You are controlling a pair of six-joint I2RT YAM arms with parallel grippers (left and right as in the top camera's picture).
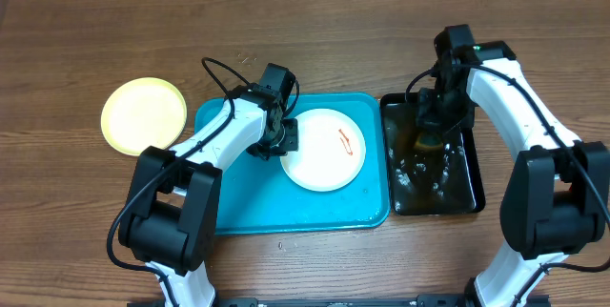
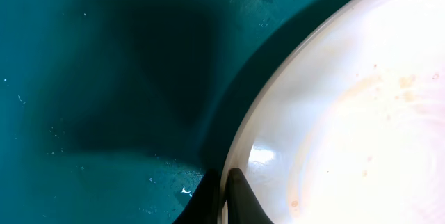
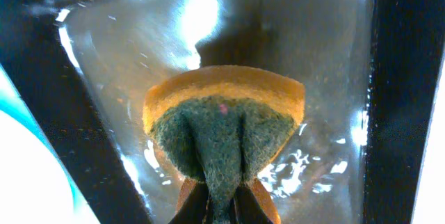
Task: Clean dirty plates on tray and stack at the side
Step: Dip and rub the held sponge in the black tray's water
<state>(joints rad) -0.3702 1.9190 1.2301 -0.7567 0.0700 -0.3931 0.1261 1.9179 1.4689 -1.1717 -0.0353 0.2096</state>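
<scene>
Status: roughly one of three done, by my read

- yellow plate (image 1: 143,114) sits on the counter (image 1: 315,21), left of the tray (image 1: 238,216) and clear of it; looks clean from overhead, so I count it as the start of the stack
- white plate (image 1: 324,150) lies flat in the tray, right of centre, orange smear (image 1: 345,142) on it, plus faint brown specks in the left wrist view; not cleaned yet
- third plate: not in any view, can't say where it is

Tools:
- left tool (image 1: 286,138) is closed on the white plate's left rim, one finger each side of the edge; plate looks flat on the tray, not lifted
- right tool (image 3: 221,206) is closed on the sponge (image 3: 222,106), which is folded in the pinch, green scrub face toward the camera, yellow foam behind; it hangs over the black tray (image 1: 467,169), which holds water. Whether the sponge touches the water, can't tell

Step in hand, as I judge it: sponge wetting on the right, plate held steady on the left

Left to do: bring sponge across to the white plate, scrub off the smear, move that plate onto the yellow one, then the same for the third if it turns up
</scene>
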